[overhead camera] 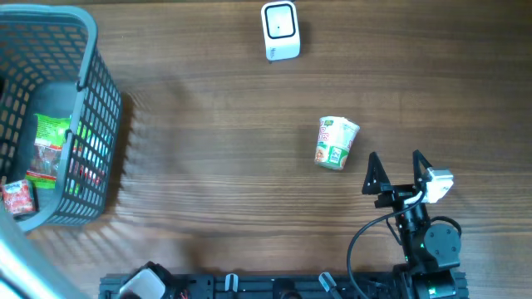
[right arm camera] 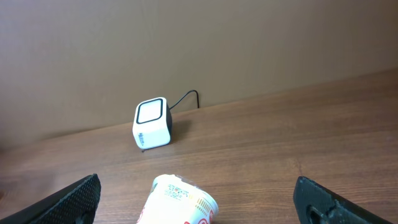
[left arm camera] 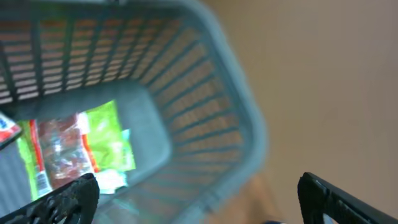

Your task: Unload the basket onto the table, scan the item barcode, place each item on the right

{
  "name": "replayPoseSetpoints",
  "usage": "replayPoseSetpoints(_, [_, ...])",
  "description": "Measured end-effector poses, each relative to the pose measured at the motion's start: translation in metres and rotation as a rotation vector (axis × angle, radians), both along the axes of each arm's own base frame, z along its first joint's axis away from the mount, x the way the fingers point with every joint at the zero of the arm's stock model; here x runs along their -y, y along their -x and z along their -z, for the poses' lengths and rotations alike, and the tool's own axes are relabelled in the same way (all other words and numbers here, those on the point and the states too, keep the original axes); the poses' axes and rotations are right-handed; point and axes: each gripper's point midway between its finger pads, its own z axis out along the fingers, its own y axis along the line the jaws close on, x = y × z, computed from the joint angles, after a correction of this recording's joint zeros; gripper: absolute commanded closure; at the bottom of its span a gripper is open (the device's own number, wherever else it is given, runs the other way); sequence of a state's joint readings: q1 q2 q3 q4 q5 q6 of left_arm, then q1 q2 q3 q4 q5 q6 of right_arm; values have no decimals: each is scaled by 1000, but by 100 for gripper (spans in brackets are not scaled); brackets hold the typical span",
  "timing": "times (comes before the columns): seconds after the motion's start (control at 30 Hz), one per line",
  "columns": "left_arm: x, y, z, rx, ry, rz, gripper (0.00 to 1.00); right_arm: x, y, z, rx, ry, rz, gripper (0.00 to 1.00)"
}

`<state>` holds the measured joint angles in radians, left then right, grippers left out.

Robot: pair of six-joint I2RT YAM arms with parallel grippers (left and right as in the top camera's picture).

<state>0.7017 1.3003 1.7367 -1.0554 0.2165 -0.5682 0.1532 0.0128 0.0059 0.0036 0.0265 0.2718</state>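
Wooden table (overhead camera: 216, 191), bare grain across most of it. Grey slatted basket (overhead camera: 100, 141) sat at the far left edge. My left gripper (left arm camera: 196, 186) hung over the basket's inside with its jaws spread wide and nothing between them. My right gripper (overhead camera: 395, 156) was low on the right side of the table, jaws also wide and empty.

The instant noodle cup (overhead camera: 336, 143) lay on its side in the open, just beside the right fingertips but not touching them. It was well apart from the white barcode scanner (overhead camera: 280, 31), which stood at the far edge with its cable trailing behind.

Inside the basket lay a green snack packet (overhead camera: 51, 137) and a small red packet (overhead camera: 17, 198) beside it.
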Motion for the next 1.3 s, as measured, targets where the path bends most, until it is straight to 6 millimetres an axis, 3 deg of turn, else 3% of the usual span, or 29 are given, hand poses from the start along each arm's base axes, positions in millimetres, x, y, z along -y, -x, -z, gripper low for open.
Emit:
replayPoseSetpoints(0.13, [-37, -38, 77, -189, 79, 20, 0, 0, 0, 0, 0, 0, 0, 0])
replayPoseSetpoints(0.2, [-52, -53, 125, -297, 134, 39, 0, 0, 0, 0, 0, 0, 0, 0])
replayPoseSetpoints(0.27, [-58, -60, 167, -390, 197, 55, 0, 0, 0, 0, 0, 0, 0, 0])
replayPoseSetpoints(0.43, [-57, -58, 249, -579, 352, 78, 0, 0, 0, 0, 0, 0, 0, 0])
replayPoseSetpoints(0.67, [-53, -51, 313, -724, 465, 86, 0, 0, 0, 0, 0, 0, 0, 0])
replayPoseSetpoints(1.0, [-54, -39, 341, -793, 439, 74, 0, 0, 0, 0, 0, 0, 0, 0])
replayPoseSetpoints(1.07, [-55, -39, 344, -774, 419, 70, 12, 0, 0, 0, 0, 0, 0, 0])
replayPoseSetpoints(1.1, [-56, -39, 345, -765, 408, 69, 33, 0, 0, 0, 0, 0, 0, 0])
replayPoseSetpoints(1.13, [-55, -38, 345, -762, 401, 68, 72, 0, 0, 0, 0, 0, 0, 0])
replayPoseSetpoints(1.17, [-56, -38, 346, -758, 397, 65, 96, 0, 0, 0, 0, 0, 0, 0])
replayPoseSetpoints(1.3, [-58, -39, 344, -748, 385, 65, 96, 0, 0, 0, 0, 0, 0, 0])
